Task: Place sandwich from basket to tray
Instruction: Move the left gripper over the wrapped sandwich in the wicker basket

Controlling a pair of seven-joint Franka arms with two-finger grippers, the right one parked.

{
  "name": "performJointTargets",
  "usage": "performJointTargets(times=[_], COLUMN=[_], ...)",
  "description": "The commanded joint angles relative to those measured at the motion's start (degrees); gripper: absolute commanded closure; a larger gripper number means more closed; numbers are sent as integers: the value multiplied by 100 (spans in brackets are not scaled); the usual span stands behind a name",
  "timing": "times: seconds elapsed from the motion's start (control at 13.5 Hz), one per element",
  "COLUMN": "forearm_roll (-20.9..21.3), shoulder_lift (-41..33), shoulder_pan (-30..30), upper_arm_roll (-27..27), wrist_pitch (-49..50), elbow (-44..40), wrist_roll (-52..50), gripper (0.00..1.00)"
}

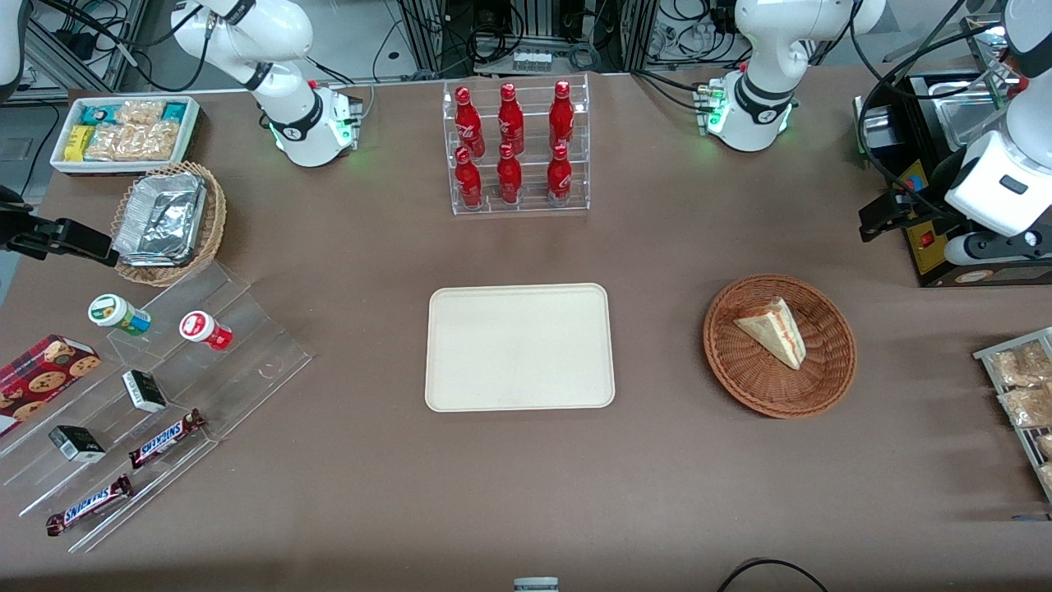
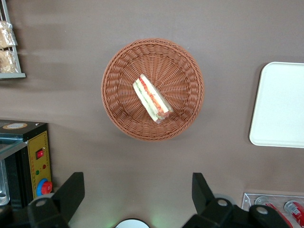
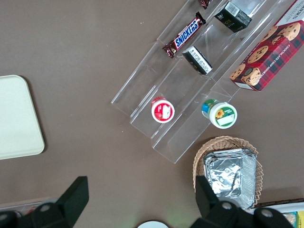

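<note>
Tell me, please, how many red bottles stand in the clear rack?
6: three on the rack's upper tier, three on the lower. None seems hidden. The gripper hangs open above the table beside the basket.

A wide brown matte worktop (image 1: 345, 460) fills the scene; above its edge farthest from the front camera hang black cables (image 1: 493, 33) and metal framing.

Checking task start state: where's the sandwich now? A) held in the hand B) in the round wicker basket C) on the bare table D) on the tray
B: the sandwich lies in the basket; the tray holds nothing and the open hand hangs above the table beside the basket.
</note>
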State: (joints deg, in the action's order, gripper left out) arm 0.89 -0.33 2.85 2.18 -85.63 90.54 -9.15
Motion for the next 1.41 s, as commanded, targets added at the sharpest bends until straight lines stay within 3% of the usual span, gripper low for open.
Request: performJointTargets(times=[0.0,0.52,0.89,1.33], forearm_roll=[122,140,140,140], shoulder_lift=[15,15,59,287], shoulder_pan=[119,128,198,198], upper_arm_roll=[-95,-86,-78,-69], wrist_pitch=[143,-532,-2043,-2984], elbow=[-247,788,1948,2679], wrist_roll=[45,-147,-1570,-2730], gripper=[0,0,0,0])
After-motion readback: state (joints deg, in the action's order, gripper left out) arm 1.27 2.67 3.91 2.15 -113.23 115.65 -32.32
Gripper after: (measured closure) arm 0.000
